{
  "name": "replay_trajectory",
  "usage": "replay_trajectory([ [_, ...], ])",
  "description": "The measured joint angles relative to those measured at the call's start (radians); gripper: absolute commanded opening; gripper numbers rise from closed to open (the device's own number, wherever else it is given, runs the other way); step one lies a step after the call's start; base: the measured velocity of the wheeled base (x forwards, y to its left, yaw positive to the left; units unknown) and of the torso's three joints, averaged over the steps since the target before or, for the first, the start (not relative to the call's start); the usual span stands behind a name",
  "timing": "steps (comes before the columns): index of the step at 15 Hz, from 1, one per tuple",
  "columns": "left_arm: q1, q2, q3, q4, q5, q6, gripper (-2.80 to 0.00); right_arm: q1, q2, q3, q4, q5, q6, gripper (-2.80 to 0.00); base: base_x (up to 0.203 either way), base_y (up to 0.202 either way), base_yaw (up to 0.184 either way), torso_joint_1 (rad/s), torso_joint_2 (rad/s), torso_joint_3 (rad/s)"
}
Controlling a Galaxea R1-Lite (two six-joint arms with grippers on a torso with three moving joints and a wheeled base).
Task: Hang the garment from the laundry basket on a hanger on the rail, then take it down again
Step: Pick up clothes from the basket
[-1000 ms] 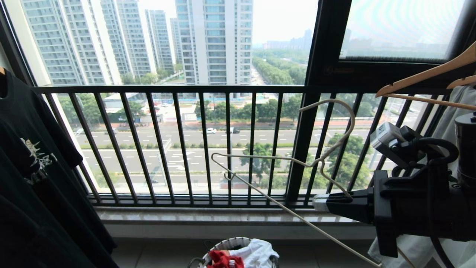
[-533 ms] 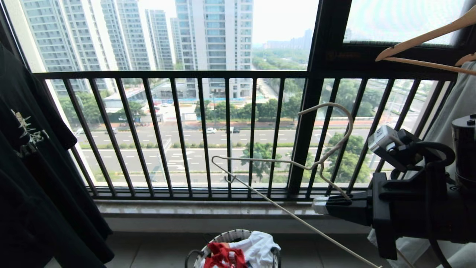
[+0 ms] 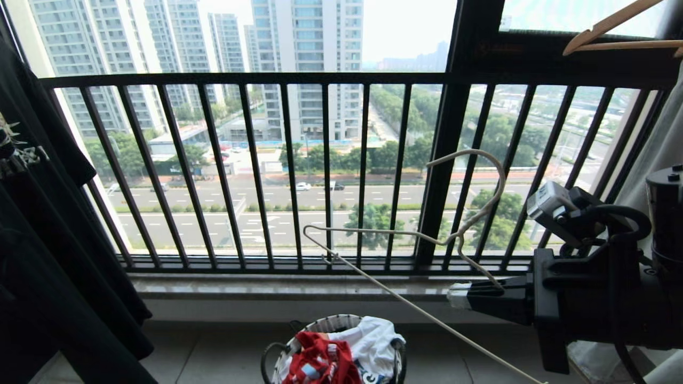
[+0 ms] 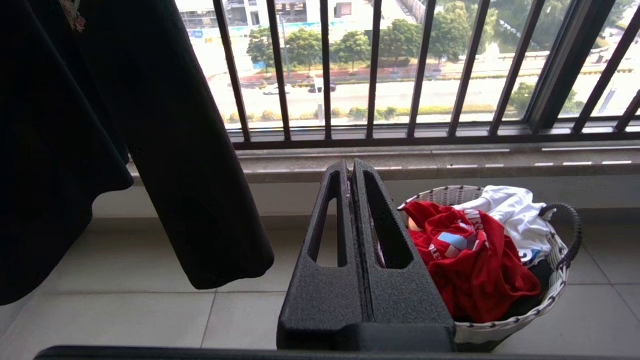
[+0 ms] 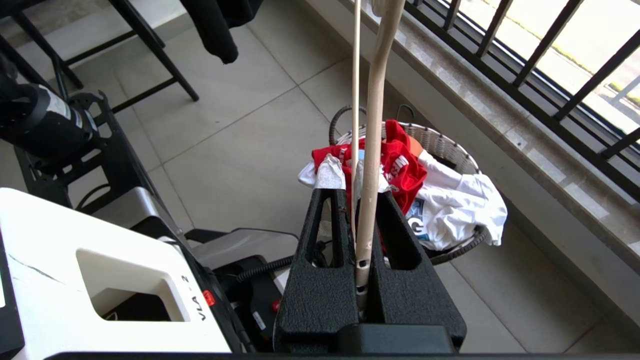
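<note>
The right gripper (image 3: 460, 295) is clamped on the hanger (image 3: 453, 234), its two black fingers pinching the cream wire where the shoulder slopes down from the neck. It reaches in from the right of the head view, level with the window sill (image 3: 288, 288). The hanger is tilted: its hook curls up in front of the window railing (image 3: 256, 80), one shoulder runs out to the left to a small hooked end, and the bottom wire slants down toward the floor. In the right wrist view the wire runs straight out between the fingers (image 5: 320, 280), above the laundry basket (image 5: 450, 150). The left gripper (image 4: 352, 172) has its fingers pressed together with nothing between them; it is held level, well above and back from the basket, pointing toward the sill. The basket stands on the tiled floor (image 4: 150, 320) below the sill, with a dark loop handle at its side. The red T-shirt (image 3: 320, 360) lies crumpled in it, toward the robot's left, white print partly showing, and a white garment (image 3: 371, 341) is bundled against it on the other side. A black T-shirt (image 3: 48, 240) hangs at the far left. At the upper right a wooden hanger (image 3: 603, 26) juts in, with pale cloth (image 3: 661, 144) hanging below it.
</note>
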Motion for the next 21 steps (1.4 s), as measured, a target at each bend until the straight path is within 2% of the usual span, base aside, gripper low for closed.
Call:
replay_trajectory([
  [14,0.0,0.0,0.0,0.0,0.001,0.0,-2.8,0.0,0.003,0.001,0.0,0.0,0.0,-2.8,0.0,0.0,0.0,-0.118,0.46,0.339],
  [21,0.0,0.0,0.0,0.0,0.001,0.0,-2.8,-0.001,0.004,0.001,-0.002,0.002,0.001,-2.8,0.0,0.0,0.0,-0.005,0.06,0.053],
])
